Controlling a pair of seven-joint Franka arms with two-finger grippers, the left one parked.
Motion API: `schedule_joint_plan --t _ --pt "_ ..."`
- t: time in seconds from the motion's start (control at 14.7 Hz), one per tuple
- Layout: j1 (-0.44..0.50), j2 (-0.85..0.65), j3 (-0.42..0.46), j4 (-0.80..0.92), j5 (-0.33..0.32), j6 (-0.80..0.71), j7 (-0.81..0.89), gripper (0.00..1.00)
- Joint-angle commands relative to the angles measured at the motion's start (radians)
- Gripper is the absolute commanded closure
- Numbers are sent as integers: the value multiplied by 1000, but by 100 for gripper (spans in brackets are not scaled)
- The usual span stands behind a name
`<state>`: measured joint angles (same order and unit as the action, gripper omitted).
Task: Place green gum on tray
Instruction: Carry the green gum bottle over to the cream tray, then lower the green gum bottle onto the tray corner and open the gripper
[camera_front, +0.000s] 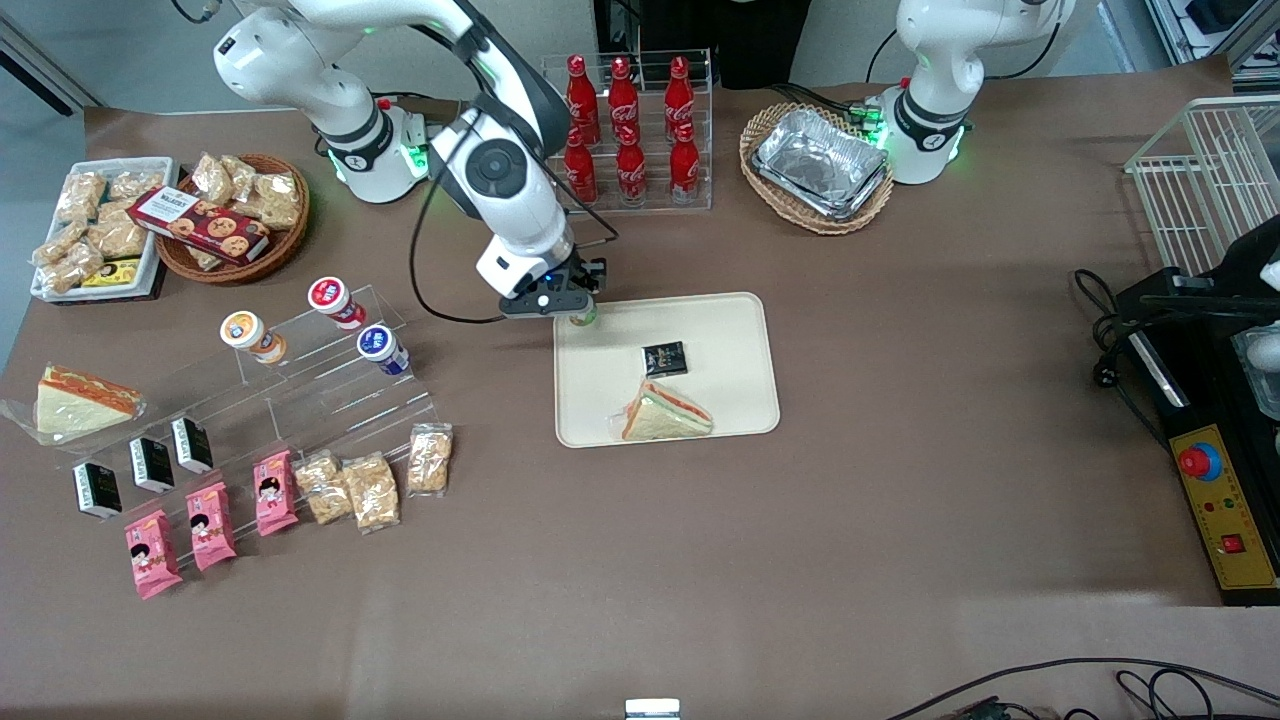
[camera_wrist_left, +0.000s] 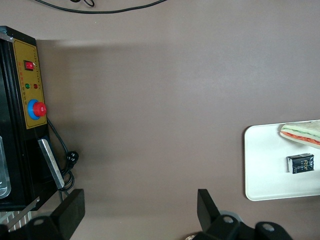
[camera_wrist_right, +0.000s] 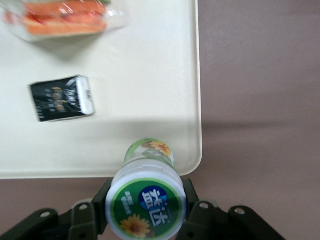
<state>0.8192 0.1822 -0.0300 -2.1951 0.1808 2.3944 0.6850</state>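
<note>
My gripper (camera_front: 577, 312) is shut on the green gum (camera_wrist_right: 146, 197), a small jar with a white lid and a green-and-yellow label. It holds the jar over the corner of the cream tray (camera_front: 735, 330) that is farthest from the front camera and toward the working arm's end. In the front view only a sliver of the green gum (camera_front: 584, 319) shows under the gripper. In the right wrist view the gum is over the tray's (camera_wrist_right: 150, 75) rounded corner; the fingers (camera_wrist_right: 101, 200) press its sides. I cannot tell whether the jar touches the tray.
On the tray lie a black packet (camera_front: 665, 358) and a wrapped sandwich (camera_front: 664, 412). An acrylic stand with orange-lidded (camera_front: 243, 329), red-lidded (camera_front: 329, 295) and blue-lidded (camera_front: 377, 343) jars lies toward the working arm's end. A cola bottle rack (camera_front: 628, 130) stands farther from the front camera.
</note>
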Motion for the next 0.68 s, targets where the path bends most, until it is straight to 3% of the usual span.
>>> schedule_joint_plan --t 0.0,0.34,0.48,0.61 --pt "23 101 -13 3 25 95 2 68" --pt "46 169 -14 11 23 144 2 68" --pt "47 178 -14 15 17 144 1 60" --pt "52 180 -16 18 17 143 4 13"
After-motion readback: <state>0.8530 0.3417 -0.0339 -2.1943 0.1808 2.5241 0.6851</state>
